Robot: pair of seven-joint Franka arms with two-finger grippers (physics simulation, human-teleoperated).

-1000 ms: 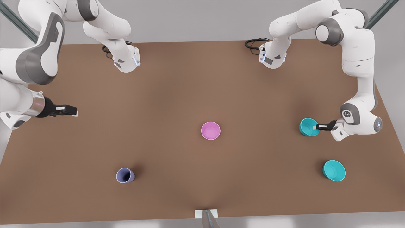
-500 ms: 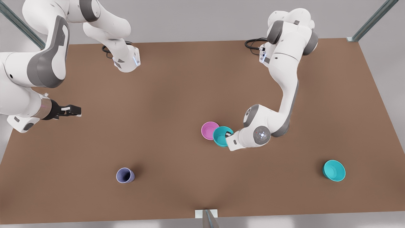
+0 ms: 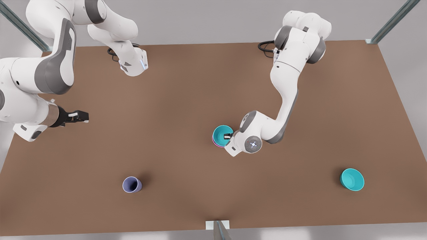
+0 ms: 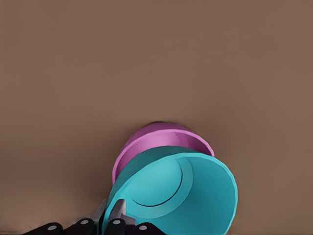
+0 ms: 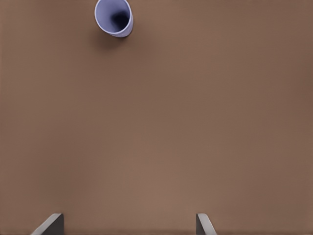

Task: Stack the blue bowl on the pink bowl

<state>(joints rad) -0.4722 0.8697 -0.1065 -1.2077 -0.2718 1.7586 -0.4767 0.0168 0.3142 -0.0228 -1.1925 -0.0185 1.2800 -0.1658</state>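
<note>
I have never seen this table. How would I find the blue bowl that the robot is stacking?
Look at the middle of the brown table, where the left gripper is shut on the blue bowl. It sits over the pink bowl, whereas the other blue bowl stands alone near the front view's right edge.
</note>
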